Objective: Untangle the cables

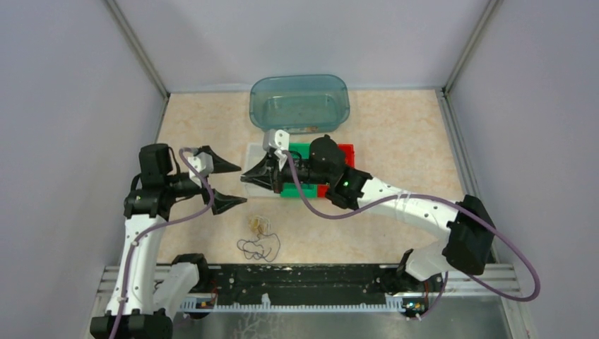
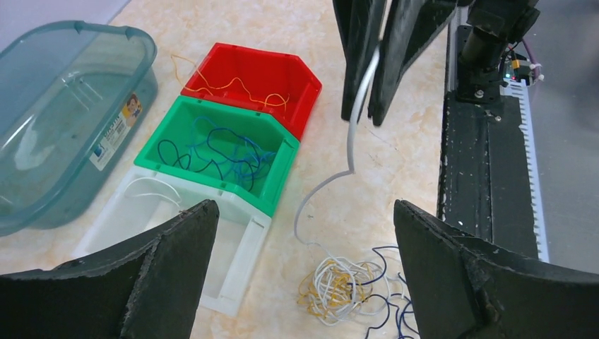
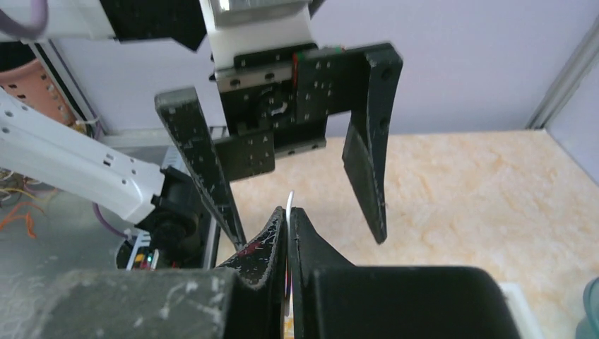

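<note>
Pinches one white cable [image 2: 351, 152] in the right claw [image 2: 364, 113], clamped tight on it, and holds it raised with the lower end trailing into the tangle [image 2: 346, 286] on the desk [image 1: 395, 148], at 7 o'clock from the green bin [image 1: 298, 189]. Holds the left claw [image 1: 243, 185] spread wide and empty at 9 o'clock of the right, probably to grip the cable. Apparently sorts by colour: orange in the red bin [image 2: 304, 92], blue in the green bin, white in the white bin [image 2: 240, 247].
</note>
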`<action>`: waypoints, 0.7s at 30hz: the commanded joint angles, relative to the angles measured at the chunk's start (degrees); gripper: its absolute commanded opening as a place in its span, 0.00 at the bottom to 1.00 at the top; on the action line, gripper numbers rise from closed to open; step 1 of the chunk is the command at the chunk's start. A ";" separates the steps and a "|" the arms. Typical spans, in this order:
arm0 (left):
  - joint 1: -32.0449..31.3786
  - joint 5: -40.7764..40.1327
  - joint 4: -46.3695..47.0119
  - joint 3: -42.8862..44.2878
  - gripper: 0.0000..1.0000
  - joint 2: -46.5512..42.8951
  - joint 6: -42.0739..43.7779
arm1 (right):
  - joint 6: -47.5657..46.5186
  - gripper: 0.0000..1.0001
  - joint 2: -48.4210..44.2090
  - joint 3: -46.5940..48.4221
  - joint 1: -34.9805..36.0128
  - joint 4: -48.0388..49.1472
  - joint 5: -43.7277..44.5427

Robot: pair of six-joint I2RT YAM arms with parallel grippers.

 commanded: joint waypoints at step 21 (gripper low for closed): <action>-10.17 -3.17 20.53 -2.44 0.00 -0.97 -25.15 | 8.49 0.09 -2.19 3.74 0.12 14.78 -0.30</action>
